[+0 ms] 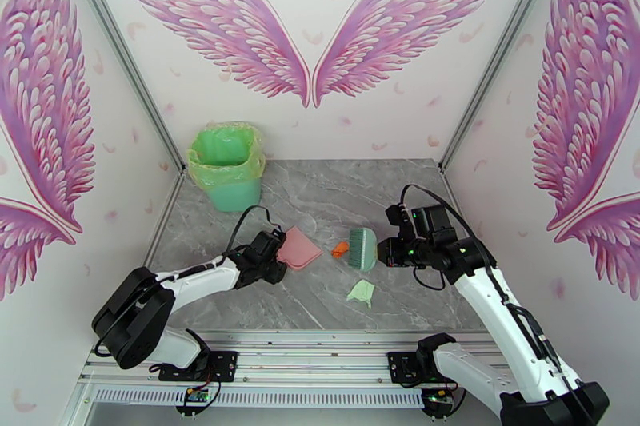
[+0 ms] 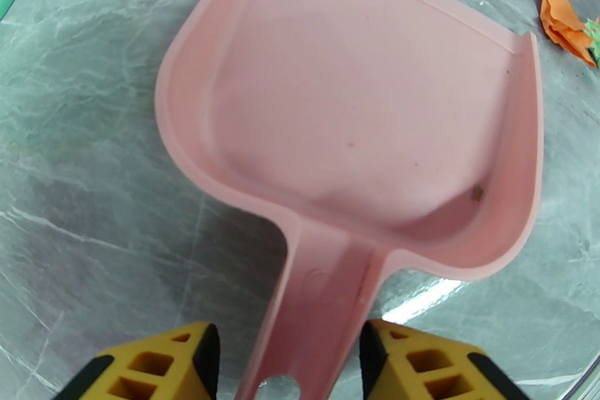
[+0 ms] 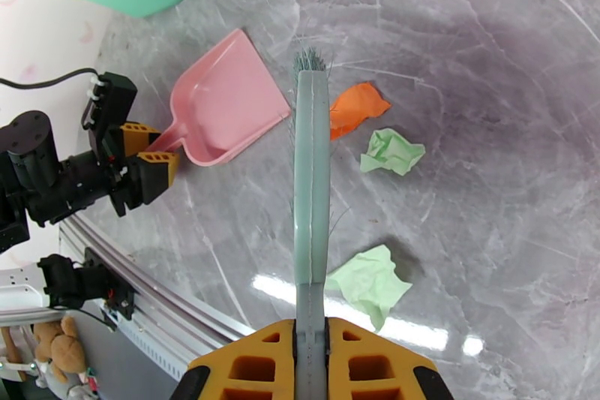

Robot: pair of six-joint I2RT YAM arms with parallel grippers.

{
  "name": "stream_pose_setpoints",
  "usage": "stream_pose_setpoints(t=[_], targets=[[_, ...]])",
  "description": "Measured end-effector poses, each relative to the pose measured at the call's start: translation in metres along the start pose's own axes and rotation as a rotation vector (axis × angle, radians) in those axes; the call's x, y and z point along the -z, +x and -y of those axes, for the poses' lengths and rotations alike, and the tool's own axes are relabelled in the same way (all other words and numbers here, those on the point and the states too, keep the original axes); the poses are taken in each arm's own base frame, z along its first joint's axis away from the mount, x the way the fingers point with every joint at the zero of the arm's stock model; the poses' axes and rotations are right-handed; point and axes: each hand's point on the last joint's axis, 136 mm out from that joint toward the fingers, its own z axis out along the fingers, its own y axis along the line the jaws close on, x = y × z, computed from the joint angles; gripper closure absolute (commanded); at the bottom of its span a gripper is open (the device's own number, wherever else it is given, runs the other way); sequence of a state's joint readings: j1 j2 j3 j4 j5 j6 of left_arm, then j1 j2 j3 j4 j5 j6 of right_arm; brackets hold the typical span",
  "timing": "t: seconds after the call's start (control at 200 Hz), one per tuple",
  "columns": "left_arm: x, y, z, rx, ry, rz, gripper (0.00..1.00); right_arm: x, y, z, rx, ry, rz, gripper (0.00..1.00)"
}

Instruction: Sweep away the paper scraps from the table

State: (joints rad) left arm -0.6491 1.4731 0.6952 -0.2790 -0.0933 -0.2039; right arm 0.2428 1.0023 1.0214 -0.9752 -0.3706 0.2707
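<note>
Right fingers [image 3: 247, 364] pinch bristly brush [image 3: 311, 169]; left fingers [image 2: 420, 368] flank smooth pink dustpan [image 2: 360, 109], grip unclear.

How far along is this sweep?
Done: only setup. The right tool is shut on the teal brush; the left tool straddles the pink dustpan handle. In hand: the brush head sits beside the orange scrap. Left: all sweeping; the dustpan holds no paper, and one orange and two green scraps lie on the table.

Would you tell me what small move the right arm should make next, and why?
Probably a short stroke of the brush toward the dustpan: the right gripper is shut on the brush, the orange scrap lies between the bristles and the dustpan's open lip, and the left gripper straddles the dustpan's handle.
</note>
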Motion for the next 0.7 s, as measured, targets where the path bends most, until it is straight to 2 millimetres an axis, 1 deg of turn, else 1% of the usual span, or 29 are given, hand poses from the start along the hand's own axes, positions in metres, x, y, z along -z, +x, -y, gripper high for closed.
stream_pose_setpoints(t=[0.075,0.28,0.385,0.52,0.7], targets=[[-0.0002,0.0001,-0.0001,-0.002,0.0,0.0,0.49,0.0,0.0001,-0.0008,-0.002,-0.005,-0.001,1.0],[-0.0029,0.0025,0.0001,-0.004,-0.002,-0.012,0.45,0.0,-0.0009,-0.0028,-0.004,-0.015,0.002,1.0],[-0.0053,0.0041,0.0003,-0.006,-0.004,-0.022,0.45,0.0,-0.0008,-0.0031,-0.007,-0.017,0.002,1.0],[-0.0059,0.0042,0.0003,-0.01,-0.004,-0.024,0.58,0.0,-0.0008,-0.0036,-0.014,-0.02,0.001,1.0],[-0.0056,0.0037,0.0014,-0.018,-0.002,-0.021,0.68,-0.0001,-0.0008,-0.0044,-0.014,-0.024,0.001,1.0]])
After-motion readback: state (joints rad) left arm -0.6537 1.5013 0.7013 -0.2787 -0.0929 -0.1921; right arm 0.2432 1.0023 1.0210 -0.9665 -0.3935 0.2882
